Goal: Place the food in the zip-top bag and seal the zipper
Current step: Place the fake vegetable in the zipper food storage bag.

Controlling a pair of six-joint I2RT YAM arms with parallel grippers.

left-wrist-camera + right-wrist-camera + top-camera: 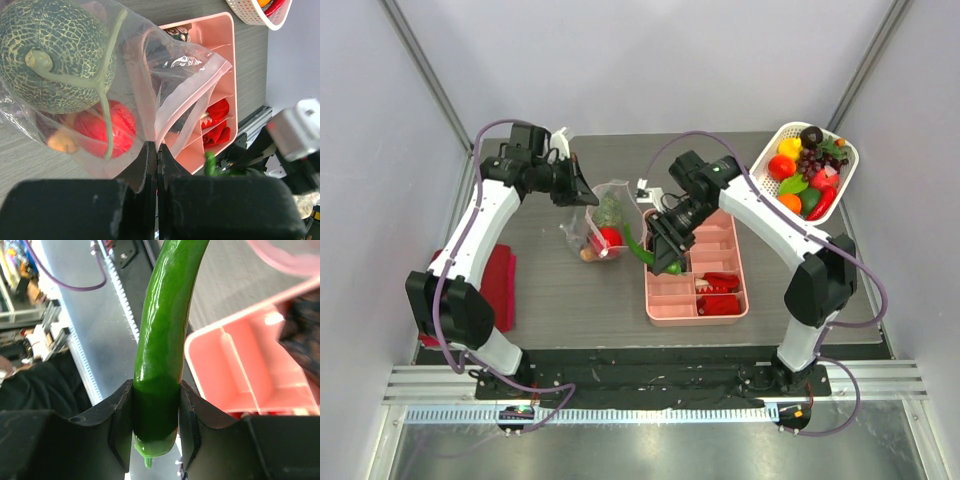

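The zip-top bag (608, 222) stands open on the table with a netted green melon (55, 55), a red tomato (107, 127) and a small orange piece (62, 142) inside. My left gripper (157, 150) is shut on the bag's rim, holding the mouth up; from above this gripper (586, 194) sits at the bag's left. The zipper strip (192, 95) runs along the open mouth. Over the pink tray, just right of the bag, my right gripper (663, 250) is shut on a glossy green chili pepper (165, 340). Its tip (633, 240) points toward the bag.
A pink compartment tray (665, 298) with red pieces lies right of the bag. A white basket (765, 150) of more toy fruit stands at the back right. A red folded cloth (500, 285) lies at the left edge.
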